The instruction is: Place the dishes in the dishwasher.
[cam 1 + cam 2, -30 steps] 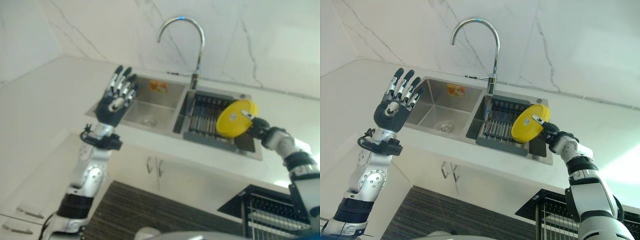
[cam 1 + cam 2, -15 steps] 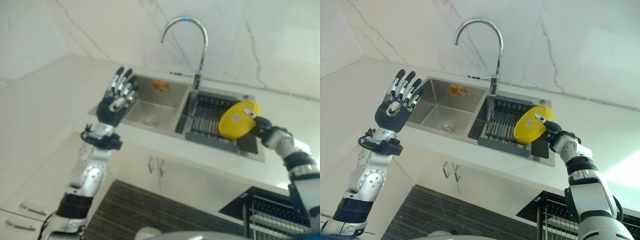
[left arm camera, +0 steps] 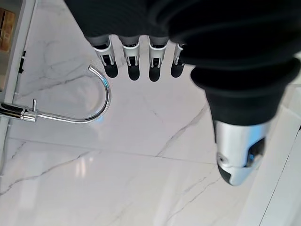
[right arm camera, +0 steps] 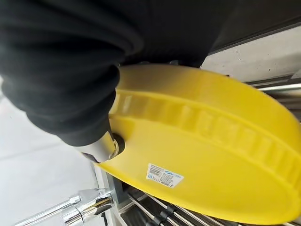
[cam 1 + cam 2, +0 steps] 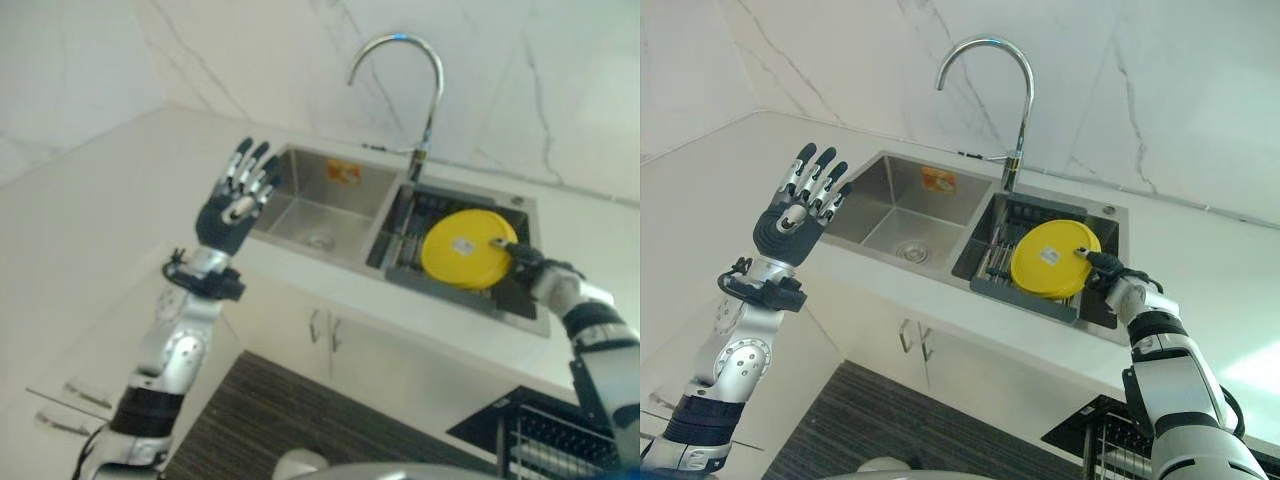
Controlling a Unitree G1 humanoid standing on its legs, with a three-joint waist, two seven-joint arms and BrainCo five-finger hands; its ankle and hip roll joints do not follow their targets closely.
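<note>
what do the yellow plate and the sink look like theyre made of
Yellow plate: likely plastic, with an opaque, even colour, a moulded ribbed rim and a stuck-on label, pinched by the right hand. Sink: looks like brushed stainless steel, grey with a soft sheen.

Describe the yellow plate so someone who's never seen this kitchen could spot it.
Find the steel double sink under the curved chrome tap. Over the basin with the dark rack, the right hand pinches the round yellow plate by its rim, the one bright yellow thing there.

Silver-grey arms with dark bands; left hand (image 5: 790, 222) and right hand (image 5: 1106, 271) have silver fingers, dark tips, dark ribbed covers
</note>
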